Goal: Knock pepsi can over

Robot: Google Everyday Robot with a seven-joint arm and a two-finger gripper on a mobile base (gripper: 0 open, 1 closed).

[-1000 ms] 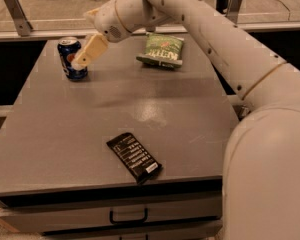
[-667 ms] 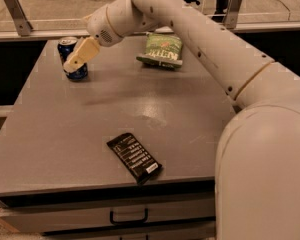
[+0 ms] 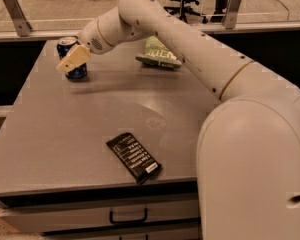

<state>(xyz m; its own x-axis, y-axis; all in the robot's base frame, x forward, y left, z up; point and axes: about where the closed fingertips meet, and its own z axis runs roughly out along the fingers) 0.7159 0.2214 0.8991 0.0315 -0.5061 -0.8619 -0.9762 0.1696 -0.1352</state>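
Note:
The pepsi can (image 3: 71, 58) is a small blue can with a silver top. It stands upright at the far left of the grey table (image 3: 90, 119). My gripper (image 3: 72, 60) reaches across from the right on a long white arm. Its cream fingers lie across the front of the can and cover its middle. The can's top and base still show above and below the fingers.
A green snack bag (image 3: 159, 54) lies at the back middle of the table. A flat black packet (image 3: 134, 157) lies near the front edge. Drawers with a dark handle (image 3: 127, 216) sit below the front edge. A glass railing runs behind the table.
My arm has swung further left. The gripper has moved from the can's right side to across its front. The can still stands upright in the same place.

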